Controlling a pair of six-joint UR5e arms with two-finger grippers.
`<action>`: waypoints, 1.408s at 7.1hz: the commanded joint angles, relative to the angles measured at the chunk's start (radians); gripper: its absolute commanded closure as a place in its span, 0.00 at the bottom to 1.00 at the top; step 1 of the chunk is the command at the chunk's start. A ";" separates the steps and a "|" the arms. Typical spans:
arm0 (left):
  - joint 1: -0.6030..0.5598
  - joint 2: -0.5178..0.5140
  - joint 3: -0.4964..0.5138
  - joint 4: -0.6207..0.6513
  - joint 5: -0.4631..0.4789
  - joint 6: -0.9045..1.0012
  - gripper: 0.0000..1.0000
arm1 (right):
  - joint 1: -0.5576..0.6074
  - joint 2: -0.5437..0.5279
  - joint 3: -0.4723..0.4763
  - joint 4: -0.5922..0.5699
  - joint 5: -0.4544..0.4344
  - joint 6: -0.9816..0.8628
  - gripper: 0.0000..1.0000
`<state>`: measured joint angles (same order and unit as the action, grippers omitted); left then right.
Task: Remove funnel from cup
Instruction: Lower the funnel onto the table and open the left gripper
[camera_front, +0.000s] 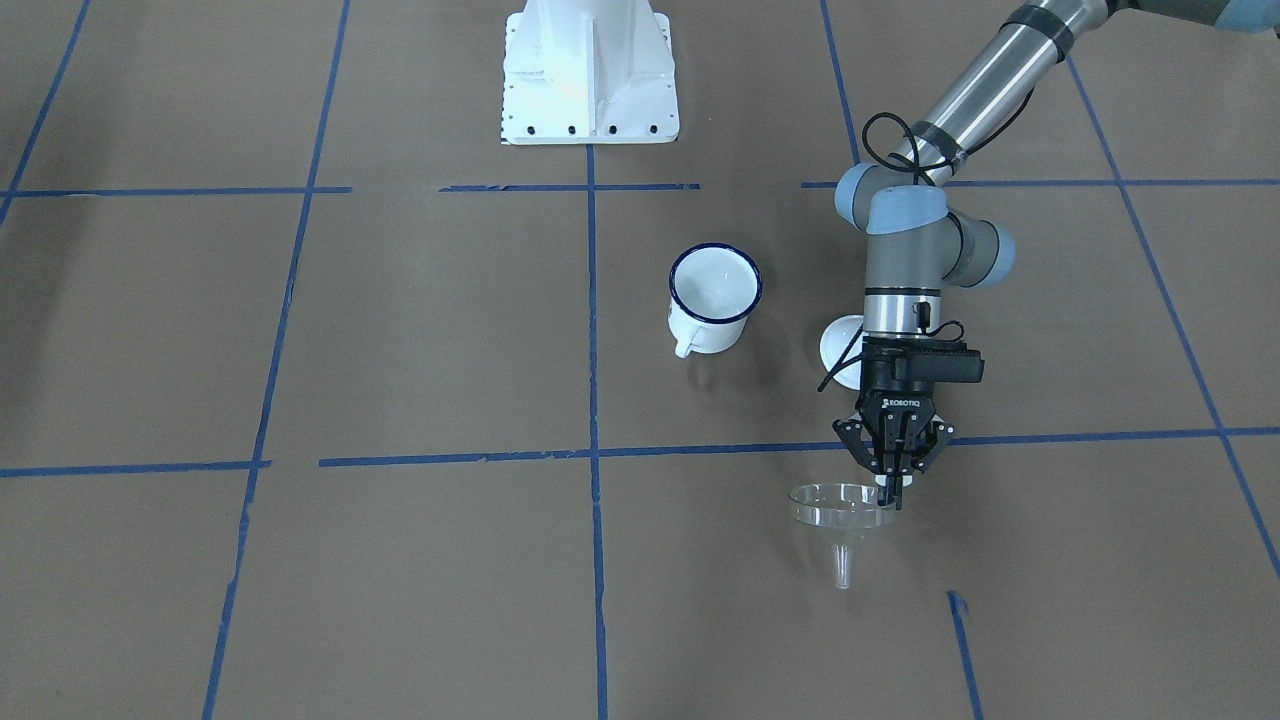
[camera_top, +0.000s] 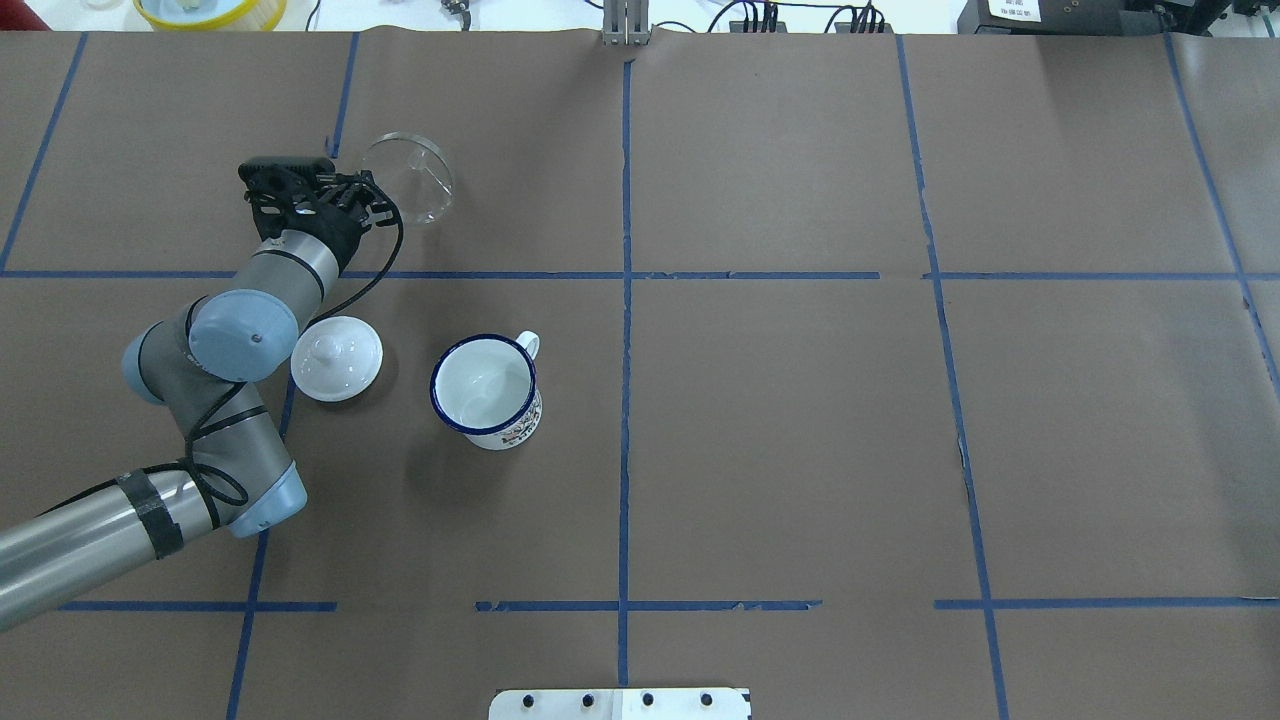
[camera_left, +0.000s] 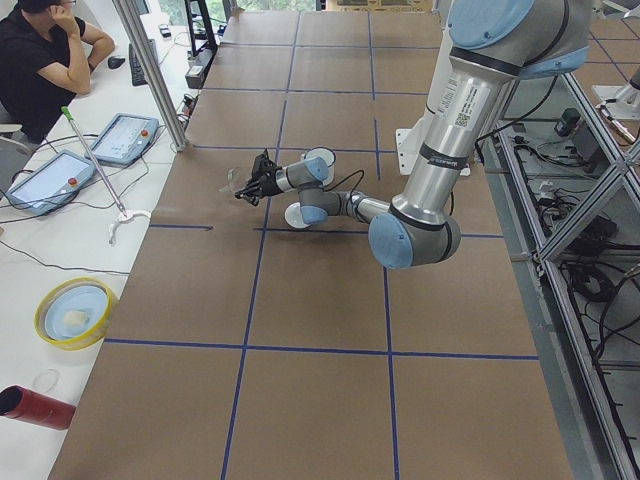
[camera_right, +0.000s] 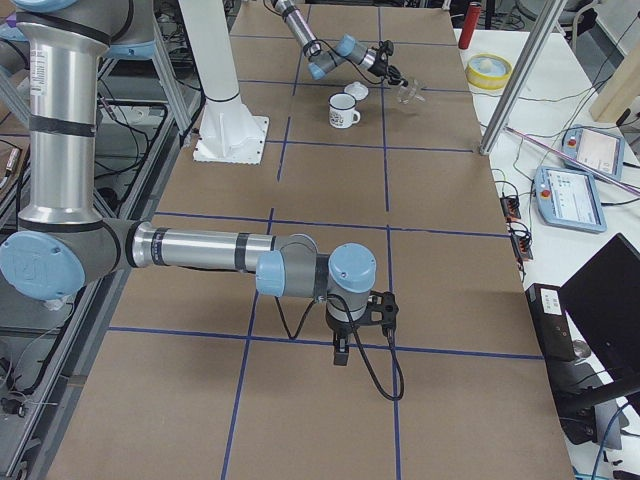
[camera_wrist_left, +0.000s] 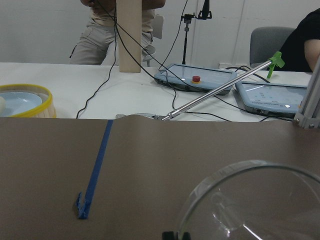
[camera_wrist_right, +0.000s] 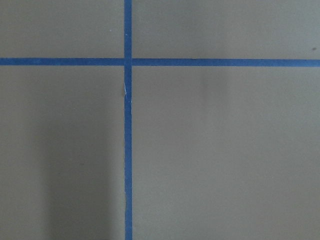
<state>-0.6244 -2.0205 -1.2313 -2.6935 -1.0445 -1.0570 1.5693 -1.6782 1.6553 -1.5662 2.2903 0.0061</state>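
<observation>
The clear funnel (camera_front: 838, 508) hangs spout-down (long axis vertical), its rim pinched by the left gripper (camera_front: 893, 487); its bowl lies to the claw's right. You find the enamel mug (camera_front: 712, 297) well apart, behind the claw.

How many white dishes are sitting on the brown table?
2. The white enamel mug with a dark blue rim stands near the middle. The white domed lid with a knob lies beside it, not touching. None seems hidden.
</observation>
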 joint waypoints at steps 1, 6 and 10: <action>0.000 -0.001 0.023 -0.012 0.003 0.002 1.00 | 0.000 0.000 0.000 0.000 0.000 0.000 0.00; -0.001 -0.001 0.029 -0.014 0.001 0.002 0.19 | 0.000 0.000 0.000 0.000 0.000 0.000 0.00; -0.012 -0.004 -0.008 -0.039 -0.038 0.064 0.00 | 0.000 0.000 0.000 0.000 0.000 0.000 0.00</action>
<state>-0.6316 -2.0234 -1.2150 -2.7299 -1.0601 -1.0381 1.5693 -1.6782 1.6564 -1.5662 2.2902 0.0062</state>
